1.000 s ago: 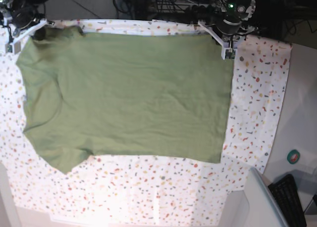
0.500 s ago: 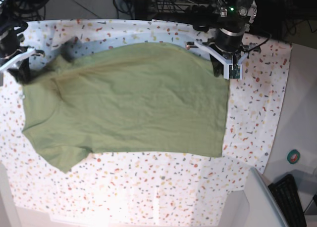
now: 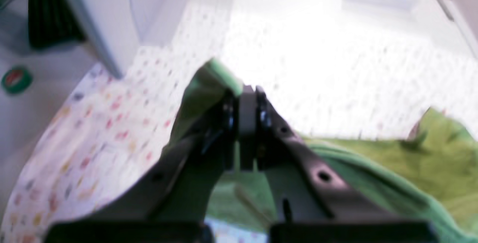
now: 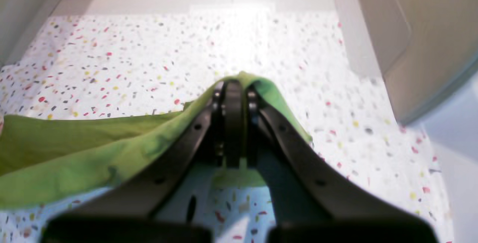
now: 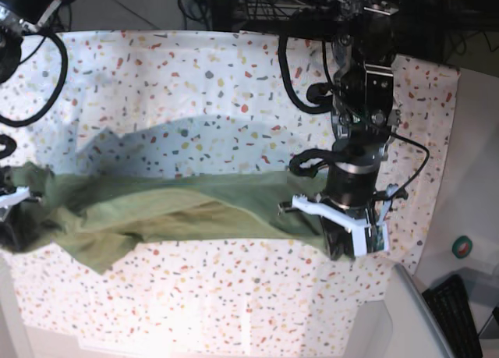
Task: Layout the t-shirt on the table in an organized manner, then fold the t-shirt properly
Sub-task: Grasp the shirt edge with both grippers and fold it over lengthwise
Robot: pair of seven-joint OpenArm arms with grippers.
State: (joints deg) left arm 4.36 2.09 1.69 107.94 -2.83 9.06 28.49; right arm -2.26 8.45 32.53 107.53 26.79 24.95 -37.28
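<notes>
Both tools clamped on shirt edge: left tool, right tool. Carry level toward the desk's near edge, keeping the fold taut. Lower together, edges matched, before releasing.

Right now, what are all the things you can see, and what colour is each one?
t-shirt: one, olive green, lifted and stretched between both grippers over the near half of the table.
table: one, white with red, orange, grey and yellow flecks, under the shirt.
tape roll: one, green with a red middle, off the cloth at the base view's right.
keyboard: one, black, bottom right corner, partly cut off.
left gripper: one, black, shut on the shirt's edge.
right gripper: one, black, shut on the shirt's edge.
</notes>
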